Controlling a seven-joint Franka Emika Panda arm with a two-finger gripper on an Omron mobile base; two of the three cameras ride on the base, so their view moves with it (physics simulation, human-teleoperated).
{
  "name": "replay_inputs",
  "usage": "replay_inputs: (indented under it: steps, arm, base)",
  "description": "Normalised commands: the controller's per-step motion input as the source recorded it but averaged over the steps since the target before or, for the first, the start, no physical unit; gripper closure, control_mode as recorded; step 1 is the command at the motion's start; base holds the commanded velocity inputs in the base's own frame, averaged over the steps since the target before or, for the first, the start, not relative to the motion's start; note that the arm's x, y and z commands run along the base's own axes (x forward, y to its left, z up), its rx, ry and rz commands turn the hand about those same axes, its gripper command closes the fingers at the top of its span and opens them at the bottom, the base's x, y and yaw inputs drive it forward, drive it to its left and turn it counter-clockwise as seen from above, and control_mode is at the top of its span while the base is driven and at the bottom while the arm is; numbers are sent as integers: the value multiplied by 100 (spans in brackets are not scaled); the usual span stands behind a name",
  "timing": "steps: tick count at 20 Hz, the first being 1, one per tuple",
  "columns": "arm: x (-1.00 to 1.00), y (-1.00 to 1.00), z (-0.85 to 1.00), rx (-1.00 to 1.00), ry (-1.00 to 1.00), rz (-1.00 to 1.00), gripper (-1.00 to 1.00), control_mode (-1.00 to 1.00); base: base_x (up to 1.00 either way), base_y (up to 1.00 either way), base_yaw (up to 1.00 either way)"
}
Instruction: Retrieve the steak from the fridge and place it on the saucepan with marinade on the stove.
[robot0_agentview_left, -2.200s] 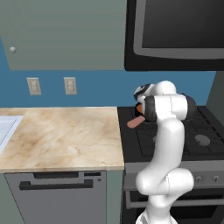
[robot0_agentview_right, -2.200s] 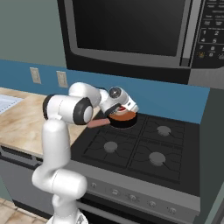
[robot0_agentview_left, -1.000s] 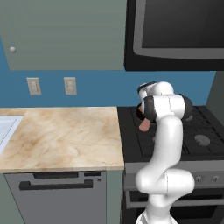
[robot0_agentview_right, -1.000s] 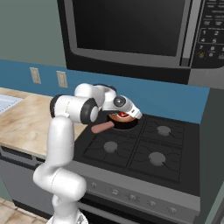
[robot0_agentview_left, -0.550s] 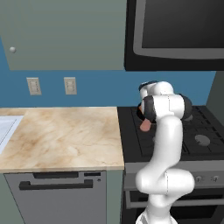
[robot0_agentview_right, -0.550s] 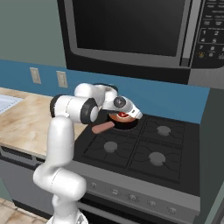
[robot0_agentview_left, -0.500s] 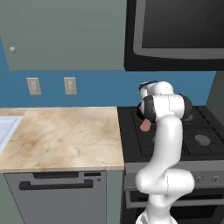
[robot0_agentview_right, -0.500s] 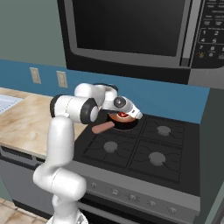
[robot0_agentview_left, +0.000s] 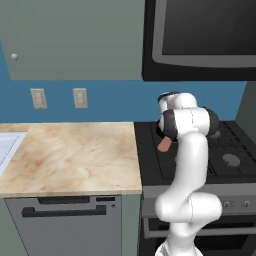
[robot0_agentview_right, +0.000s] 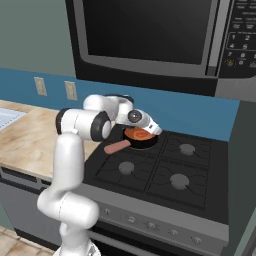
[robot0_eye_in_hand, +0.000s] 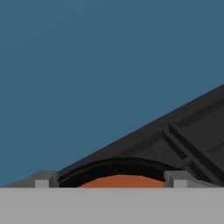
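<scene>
Orange-brown marinade (robot0_agentview_right: 134, 134) fills the small black saucepan (robot0_agentview_right: 141, 143) on the stove (robot0_agentview_right: 165, 170), at the back burner toward ten o'clock of the cooktop, with the pan's stubby pinkish handle (robot0_agentview_right: 117, 146) pointing out toward seven o'clock. On the liquid we see a red-brown patch with a pale edge, which we take to be the steak (robot0_agentview_right: 143, 135), lying flat in the pan right under the hand. Our gripper (robot0_agentview_right: 155, 130) hangs low over the pan's far rim; in the hand view its two tips sit well apart at either side of the black rim (robot0_eye_in_hand: 114, 164), with nothing between them, so we read the pincer as wide and empty. We judge the slab to be soft, floppy and slick with marinade, light enough for a two-finger pinch but likely to sag or slide. If we had to take it again, we would pinch across the narrow width near the middle, lifting an edge off the liquid first, and we would steer clear of the pan wall.
</scene>
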Motion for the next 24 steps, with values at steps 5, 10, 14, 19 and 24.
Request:
replay_inputs:
  steps: [5, 10, 14, 19, 24]
  arm:
    - [0, 18, 64, -4, 0, 0, -100, -100]
    - [0, 16, 80, -6, 0, 0, -100, -100]
    - [-37, 19, 51, -14, 0, 0, -100, -100]
    - [-96, 28, 34, -21, 0, 2, -100, -100]
    - [-100, 45, 33, -25, 0, 5, -100, -100]
  base:
    - [0, 0, 0]
    - [0, 0, 0]
    - [0, 0, 0]
    - [0, 0, 0]
    - [0, 0, 0]
